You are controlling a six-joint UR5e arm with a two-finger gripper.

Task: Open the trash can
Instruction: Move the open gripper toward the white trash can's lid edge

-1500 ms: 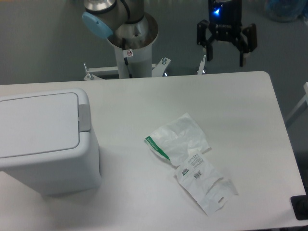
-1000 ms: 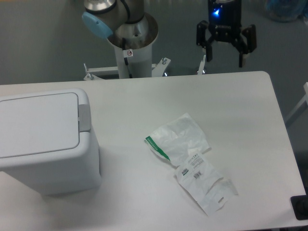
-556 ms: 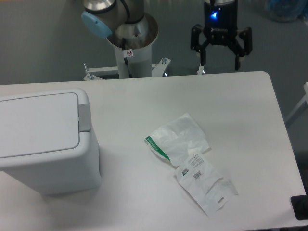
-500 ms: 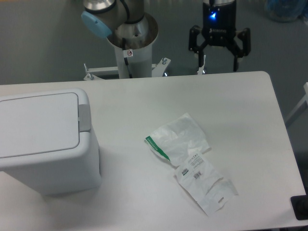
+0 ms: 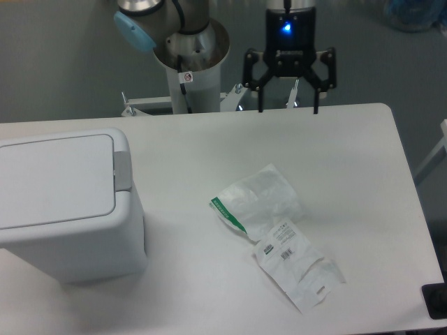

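Note:
The trash can (image 5: 63, 209) is a large boxy white bin at the table's left. Its flat lid (image 5: 52, 180) lies shut, and a small grey push tab (image 5: 122, 172) sits on its right rim. My gripper (image 5: 288, 108) hangs open and empty above the table's far edge, right of centre. It is far to the right of the bin and behind it, touching nothing.
Two crumpled white plastic wrappers (image 5: 258, 202) (image 5: 297, 269) lie on the white table (image 5: 349, 160) right of the bin. The arm's base column (image 5: 190, 66) stands behind the far edge. A dark object (image 5: 434, 301) sits at the front right corner.
My gripper has moved to the left along the table's far edge, still open. The bin and wrappers have not moved.

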